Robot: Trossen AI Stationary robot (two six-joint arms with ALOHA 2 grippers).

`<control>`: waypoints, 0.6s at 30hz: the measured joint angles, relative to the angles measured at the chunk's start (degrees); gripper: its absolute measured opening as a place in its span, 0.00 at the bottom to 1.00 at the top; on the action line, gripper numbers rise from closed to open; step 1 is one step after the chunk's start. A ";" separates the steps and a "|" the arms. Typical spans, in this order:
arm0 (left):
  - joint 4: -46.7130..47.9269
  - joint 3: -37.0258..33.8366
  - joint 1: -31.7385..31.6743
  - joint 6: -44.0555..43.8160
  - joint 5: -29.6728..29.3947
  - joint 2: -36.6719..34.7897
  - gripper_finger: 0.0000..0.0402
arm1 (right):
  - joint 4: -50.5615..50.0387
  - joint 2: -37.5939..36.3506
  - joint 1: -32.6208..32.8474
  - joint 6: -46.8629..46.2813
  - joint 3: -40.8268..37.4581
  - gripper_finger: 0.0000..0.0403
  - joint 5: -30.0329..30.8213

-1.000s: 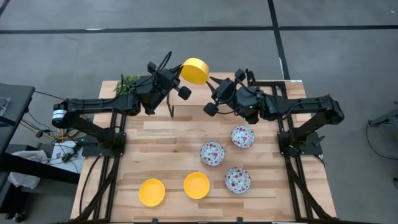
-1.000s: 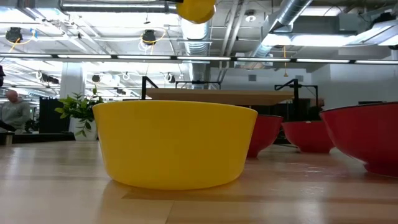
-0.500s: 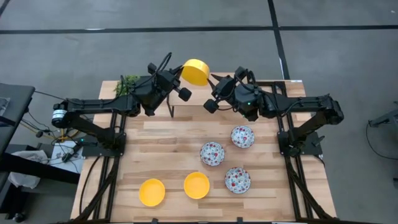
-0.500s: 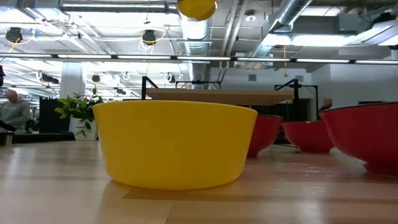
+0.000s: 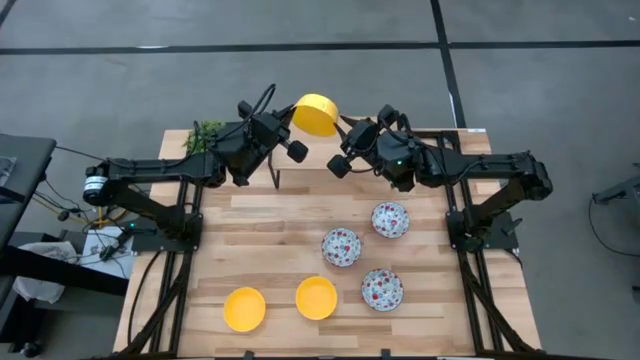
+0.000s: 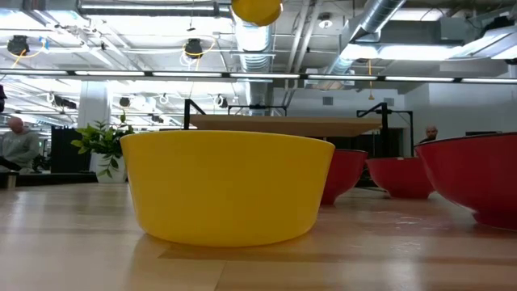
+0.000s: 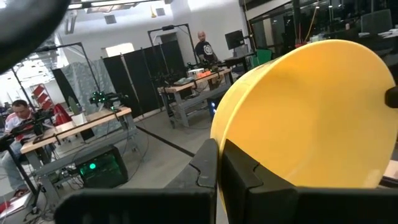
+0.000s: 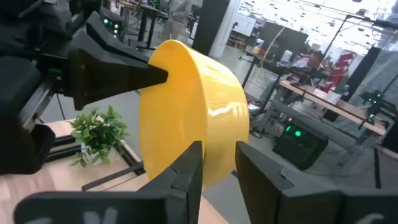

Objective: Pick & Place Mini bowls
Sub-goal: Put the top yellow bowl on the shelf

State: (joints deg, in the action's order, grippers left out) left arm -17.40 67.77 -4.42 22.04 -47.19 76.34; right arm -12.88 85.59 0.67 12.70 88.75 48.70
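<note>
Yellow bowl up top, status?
Left gripper shut on the raised yellow bowl, held high. Right gripper closing in, fingers astride its rim, not clamped. Five bowls wait on the table; nothing in the way.

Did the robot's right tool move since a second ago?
Yes. In the high view the right tool has crept toward the held yellow bowl, away from the floral bowl sitting on the table. The left tool grips the bowl's rim.
</note>
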 joint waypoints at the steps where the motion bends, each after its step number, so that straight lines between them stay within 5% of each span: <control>1: -0.05 0.00 0.14 0.00 0.37 0.00 0.01 | 0.00 -0.01 -0.24 -0.42 0.00 0.22 -0.27; 18: -0.19 0.00 0.30 -0.04 1.39 0.02 0.01 | 0.00 -0.01 -1.18 -1.76 -0.02 0.02 2.11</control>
State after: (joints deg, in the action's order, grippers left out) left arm -17.58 67.77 -4.12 22.00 -45.80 76.36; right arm -12.88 85.58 -0.51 10.94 88.73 50.81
